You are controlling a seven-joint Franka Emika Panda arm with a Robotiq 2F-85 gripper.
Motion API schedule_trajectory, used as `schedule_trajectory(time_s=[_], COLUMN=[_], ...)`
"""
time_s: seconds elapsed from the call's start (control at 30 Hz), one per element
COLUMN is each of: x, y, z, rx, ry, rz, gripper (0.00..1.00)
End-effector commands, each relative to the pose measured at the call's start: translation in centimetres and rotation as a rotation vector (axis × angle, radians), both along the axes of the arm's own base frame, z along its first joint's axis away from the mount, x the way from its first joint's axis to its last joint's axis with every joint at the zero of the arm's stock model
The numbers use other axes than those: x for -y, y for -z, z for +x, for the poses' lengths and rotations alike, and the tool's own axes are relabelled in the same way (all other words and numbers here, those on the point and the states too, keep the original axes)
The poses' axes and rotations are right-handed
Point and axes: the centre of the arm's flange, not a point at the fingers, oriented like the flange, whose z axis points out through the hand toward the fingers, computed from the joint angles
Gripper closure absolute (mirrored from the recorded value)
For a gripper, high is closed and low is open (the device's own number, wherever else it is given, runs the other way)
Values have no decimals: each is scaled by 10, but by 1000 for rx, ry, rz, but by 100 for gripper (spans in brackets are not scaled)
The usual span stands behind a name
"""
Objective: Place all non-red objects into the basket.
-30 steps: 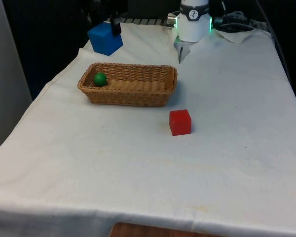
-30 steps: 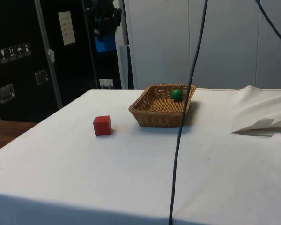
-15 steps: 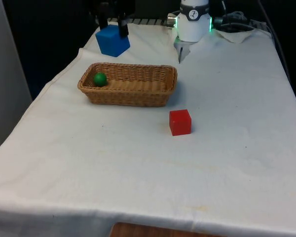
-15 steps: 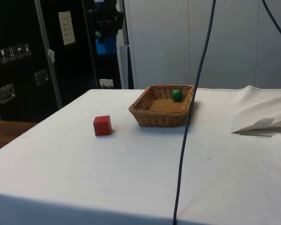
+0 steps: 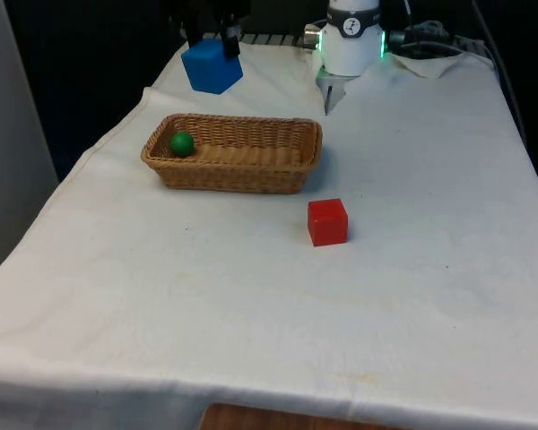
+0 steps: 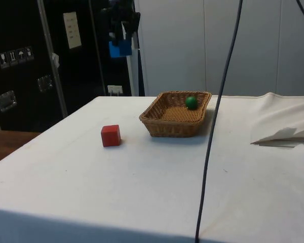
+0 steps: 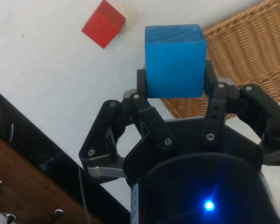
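Observation:
My gripper [image 5: 212,40] is shut on a blue cube [image 5: 212,65] and holds it high in the air, above the table in front of the wicker basket [image 5: 233,153]. In the side view the blue cube [image 6: 119,48] hangs well above the table, left of the basket [image 6: 176,113]. The wrist view has the blue cube [image 7: 175,60] clamped between the fingers [image 7: 141,83], with the basket's rim [image 7: 252,51] and the red cube [image 7: 103,23] below. A green ball [image 5: 181,142] lies in the basket's corner. The red cube [image 5: 327,221] rests on the cloth in front of the basket.
A black cable [image 6: 220,106] hangs down across the side view. Crumpled cloth [image 6: 283,132] lies at the side view's right. The table's left edge [image 5: 67,193] runs close to the basket in the front view.
The gripper has carried the blue cube towards the front view's right over the last second. Basket, ball and red cube have stayed in place.

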Motion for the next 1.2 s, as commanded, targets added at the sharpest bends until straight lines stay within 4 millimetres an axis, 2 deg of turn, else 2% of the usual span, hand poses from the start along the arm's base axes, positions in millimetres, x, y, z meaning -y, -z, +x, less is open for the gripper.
schedule_trajectory(time_s=[0.0,0.63,1.17], x=[2,5,2], y=[-2,1,10], z=[-7,-35,-38], rx=[17,44,54], ry=[-3,-69,-154], rz=[1,29,-30], gripper=[49,49,49])
